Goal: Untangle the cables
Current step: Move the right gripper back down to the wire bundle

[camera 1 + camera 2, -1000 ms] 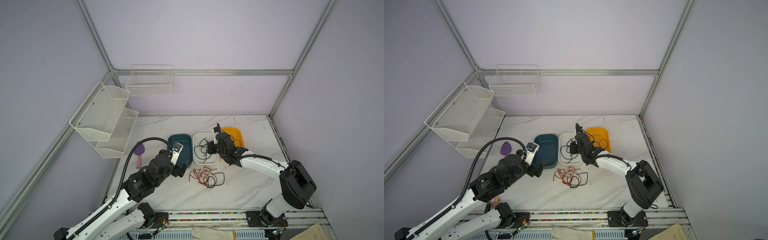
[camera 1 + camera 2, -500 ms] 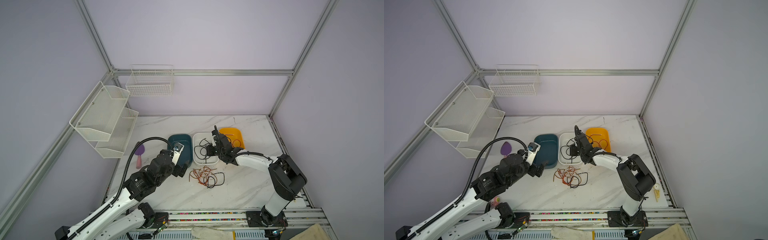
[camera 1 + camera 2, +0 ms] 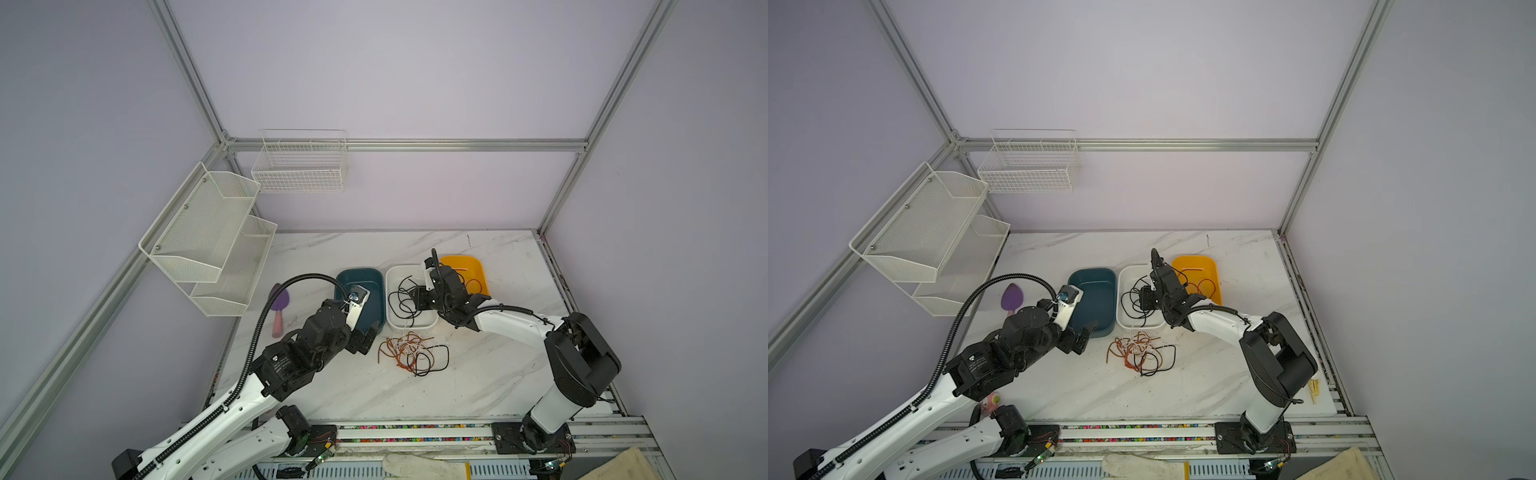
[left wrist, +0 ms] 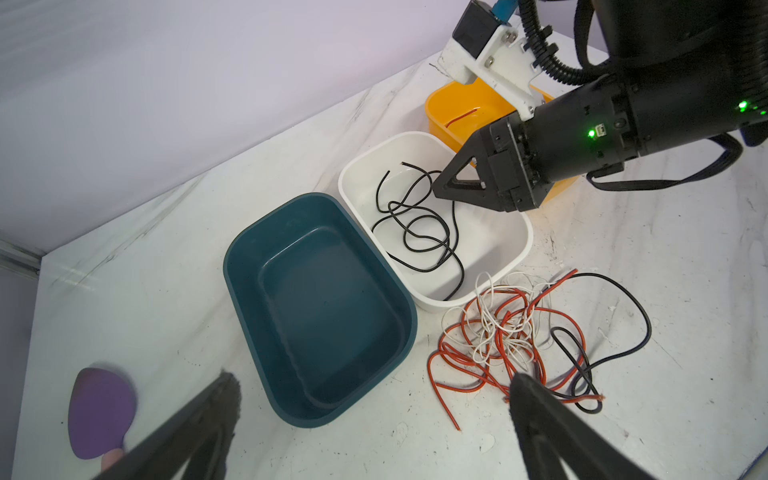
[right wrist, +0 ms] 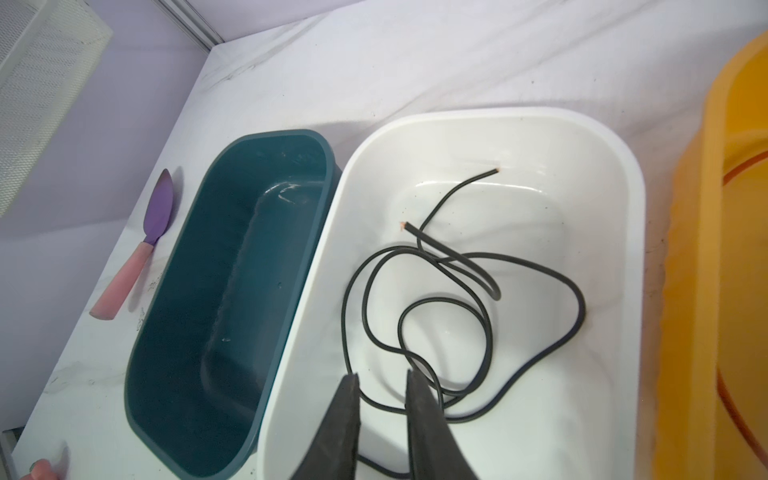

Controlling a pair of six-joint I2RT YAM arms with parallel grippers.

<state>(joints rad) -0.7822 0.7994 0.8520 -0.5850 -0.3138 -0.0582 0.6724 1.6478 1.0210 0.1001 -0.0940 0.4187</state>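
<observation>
Three plastic tubs. Right pincer, narrowly parted, empty, over white tub's black cable; left pincer wide, nine o'clock of cable tangle.

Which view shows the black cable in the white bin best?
Right wrist: close-up of the black cable, cut ends and loops clear in the white bin. Left wrist: partly behind the right gripper. Both top views: tiny.

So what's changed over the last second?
The right gripper has parted its jaws over the white bin, apparently letting go of the black cable, which lies loose inside. The left gripper stays wide open beside the tangle, which hasn't moved.
</observation>
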